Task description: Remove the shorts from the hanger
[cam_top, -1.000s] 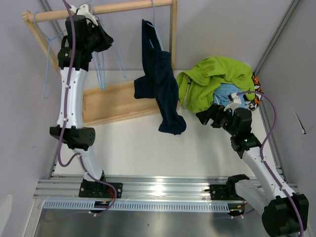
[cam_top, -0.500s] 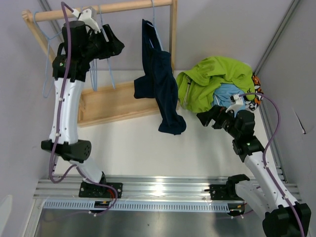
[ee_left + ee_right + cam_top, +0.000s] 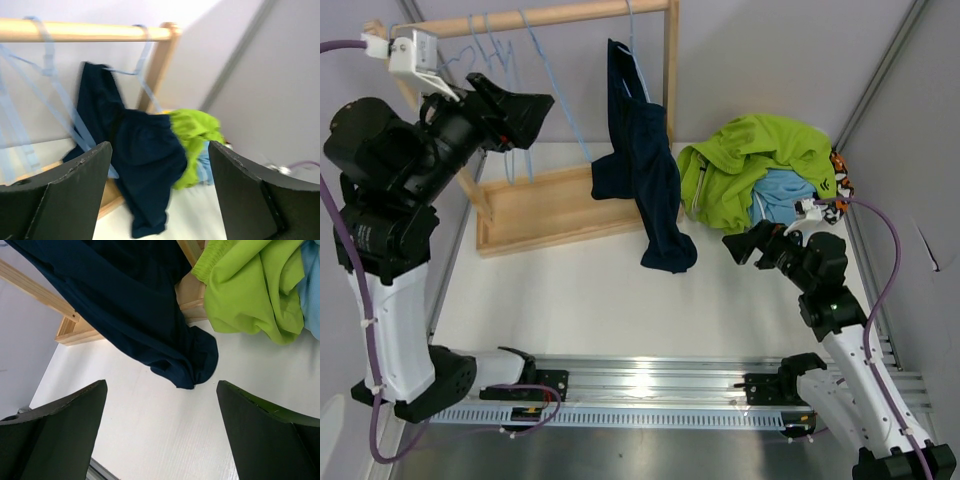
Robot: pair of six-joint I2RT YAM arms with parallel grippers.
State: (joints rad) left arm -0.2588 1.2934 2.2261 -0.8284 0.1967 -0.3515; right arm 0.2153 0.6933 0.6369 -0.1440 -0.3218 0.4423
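Draped over a pale blue hanger (image 3: 632,45) at the right end of the wooden rail (image 3: 550,15), lower end hanging low toward the tabletop (image 3: 580,290): the dark navy shorts (image 3: 645,170). Heaped just right of the rack, already off: lime green shorts (image 3: 750,160), light blue shorts (image 3: 782,190), patterned shorts (image 3: 840,178). Spread wide and empty, left tool (image 3: 160,150) and right tool (image 3: 161,385) alike, both facing the navy cloth. Probably light, limp and apt to slide; best pinched at the thicker waistband near the hanger.
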